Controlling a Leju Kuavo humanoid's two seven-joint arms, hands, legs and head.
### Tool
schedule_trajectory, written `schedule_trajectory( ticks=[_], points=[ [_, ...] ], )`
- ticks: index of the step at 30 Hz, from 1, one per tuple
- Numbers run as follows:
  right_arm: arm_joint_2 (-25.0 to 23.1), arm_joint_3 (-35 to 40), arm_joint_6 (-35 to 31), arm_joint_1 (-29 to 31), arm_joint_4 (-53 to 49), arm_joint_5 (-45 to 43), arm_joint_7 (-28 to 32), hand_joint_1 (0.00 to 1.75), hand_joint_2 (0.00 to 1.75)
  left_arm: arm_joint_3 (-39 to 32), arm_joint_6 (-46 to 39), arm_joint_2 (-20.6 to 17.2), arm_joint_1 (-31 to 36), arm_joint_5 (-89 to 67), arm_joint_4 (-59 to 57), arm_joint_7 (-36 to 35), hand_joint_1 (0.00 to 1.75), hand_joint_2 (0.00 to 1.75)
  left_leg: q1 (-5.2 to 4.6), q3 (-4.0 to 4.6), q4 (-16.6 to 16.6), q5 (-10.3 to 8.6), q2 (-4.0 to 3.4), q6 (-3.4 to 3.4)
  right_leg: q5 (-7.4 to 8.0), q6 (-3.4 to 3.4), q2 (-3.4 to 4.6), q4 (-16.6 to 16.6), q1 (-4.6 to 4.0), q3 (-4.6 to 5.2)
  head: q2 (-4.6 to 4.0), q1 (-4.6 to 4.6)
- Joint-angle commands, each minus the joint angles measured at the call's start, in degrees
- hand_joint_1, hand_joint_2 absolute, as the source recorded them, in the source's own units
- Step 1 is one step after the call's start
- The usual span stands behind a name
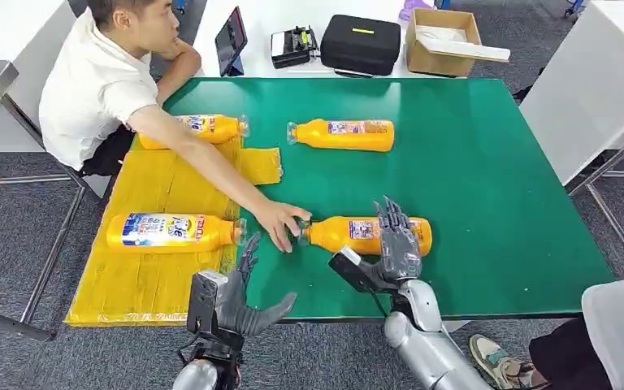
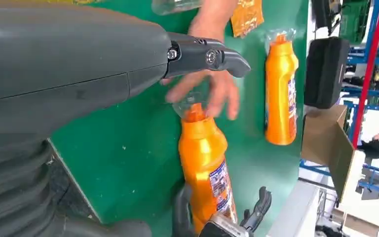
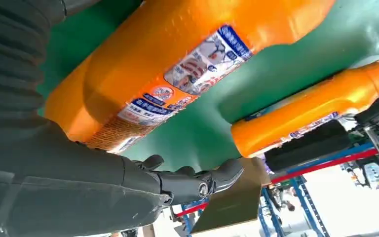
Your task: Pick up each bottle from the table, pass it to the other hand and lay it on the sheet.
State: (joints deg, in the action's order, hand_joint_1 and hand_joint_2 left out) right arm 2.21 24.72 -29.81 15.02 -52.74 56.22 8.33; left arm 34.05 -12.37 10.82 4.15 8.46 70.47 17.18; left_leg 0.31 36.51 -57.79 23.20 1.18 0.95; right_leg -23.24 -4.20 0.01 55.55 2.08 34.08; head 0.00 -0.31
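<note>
Lying on its side near the front edge of the green tabletop (image 1: 487, 187), an orange bottle (image 1: 366, 234) points its cap toward nine o'clock. The right hand (image 1: 396, 244) rests over the bottle's base end, fingers (image 1: 392, 218) spread across its top; they do not grip it. A person's hand (image 1: 280, 223) touches the bottle's cap end. The left hand (image 1: 240, 305) hovers at the front edge, at about seven o'clock from that cap, fingers apart and holding nothing. Bare green surface stretches toward three o'clock. A second bottle (image 1: 343, 134) lies at twelve o'clock from the first, well apart. Two more bottles (image 1: 171, 232) (image 1: 203, 128) lie on the yellow sheet (image 1: 142, 276) along the tabletop's nine o'clock side. Each bottle carries a blue and white label; its writing is too small to read.
</note>
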Motion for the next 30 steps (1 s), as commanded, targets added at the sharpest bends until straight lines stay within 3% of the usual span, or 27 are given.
schedule_trajectory(
  ticks=[1,10,18,23,30],
  points=[
    [2.15,3.81,1.58,1.95,1.00,2.64,-1.73,0.00,1.75,2.16,0.88,-1.72,1.23,-0.25,-0.42,-1.06,0.00,1.75,0.04,-0.18,0.00,0.08,-0.11,-0.03,-0.05,0.18,0.04,-0.04,-0.07,-0.17,0.00,0.00],
    [9.39,5.92,8.42,3.54,0.62,12.52,-9.94,0.00,1.75,2.29,3.01,-2.53,-0.09,-0.79,3.50,-3.42,0.00,1.75,0.04,-0.27,-0.05,0.14,-0.10,-0.02,-0.11,0.26,-0.01,-0.02,-0.10,-0.31,0.00,0.00],
    [12.50,5.22,13.78,1.61,-2.23,14.53,-15.69,0.00,1.75,1.20,4.19,-3.04,-1.95,0.30,4.23,-4.37,0.00,1.75,0.07,-0.35,-0.02,0.19,-0.11,-0.05,-0.14,0.30,0.00,-0.04,-0.13,-0.38,0.00,-0.02],
    [14.36,3.40,15.12,0.29,-3.17,14.73,-16.23,0.00,1.75,1.52,4.50,-2.88,-3.05,-0.14,5.16,-4.92,0.00,1.75,0.06,-0.26,-0.03,0.14,-0.04,-0.01,-0.10,0.22,-0.05,-0.07,-0.11,-0.32,0.00,0.00],
    [12.76,1.41,15.21,1.05,-0.30,12.51,-14.55,0.00,1.75,1.46,4.10,-2.77,-1.46,-1.37,3.67,-4.52,0.00,1.75,0.04,-0.19,0.02,0.05,-0.04,-0.03,-0.03,0.18,-0.03,-0.07,-0.08,-0.23,0.00,0.00]
  ],
)
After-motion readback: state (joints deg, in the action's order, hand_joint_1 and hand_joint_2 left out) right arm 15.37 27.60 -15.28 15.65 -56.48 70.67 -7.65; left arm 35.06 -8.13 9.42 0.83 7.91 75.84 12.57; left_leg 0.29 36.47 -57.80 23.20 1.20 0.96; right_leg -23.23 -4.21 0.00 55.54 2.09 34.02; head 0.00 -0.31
